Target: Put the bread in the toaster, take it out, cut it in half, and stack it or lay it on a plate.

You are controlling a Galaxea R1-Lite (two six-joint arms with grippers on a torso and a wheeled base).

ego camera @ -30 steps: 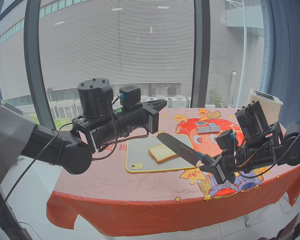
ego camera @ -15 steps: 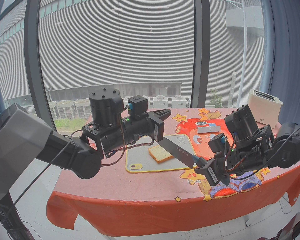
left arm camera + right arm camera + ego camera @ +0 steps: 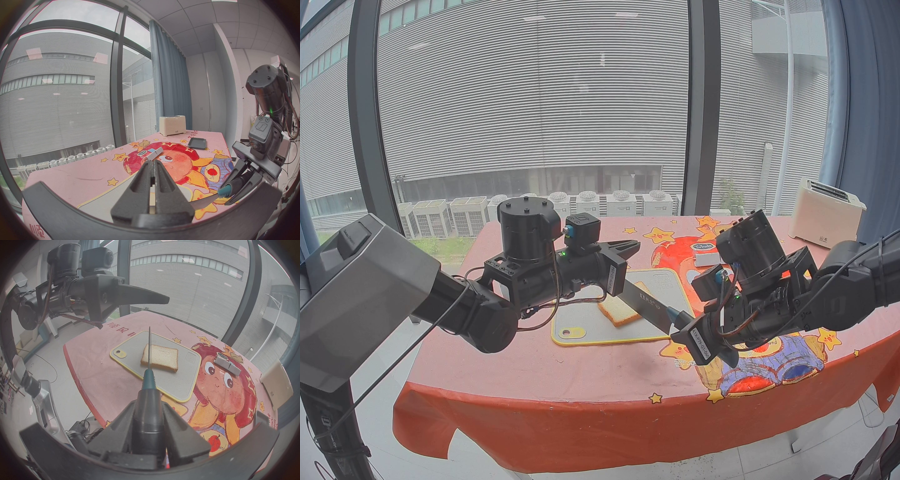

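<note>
— What has the right gripper (image 3: 149,410) got?
— Its fingers are clamped on the dark handle of a knife (image 3: 149,347). The blade sticks straight out from it, edge down, towards the other arm.
— And the left gripper (image 3: 153,165)?
— Pressed together with nothing between the fingers. It hangs above the far side of the cutting board (image 3: 179,382), close to the knife's tip.
— Where is the bread (image 3: 160,357)?
— One toasted slice, whole, lying flat on the grey, yellow-rimmed board. The blade crosses over it, nearer one end than the middle. I cannot tell whether the edge touches the crust.
— What lies farther out?
— The board sits on a pink tablecloth (image 3: 581,369) printed with a cartoon face and stars. A small grey and white block (image 3: 227,364) lies on the face, beyond the board. The toaster (image 3: 825,212) stands at the far right corner of the table, well apart from the bread. A dark square plate (image 3: 197,142) lies near the toaster.
</note>
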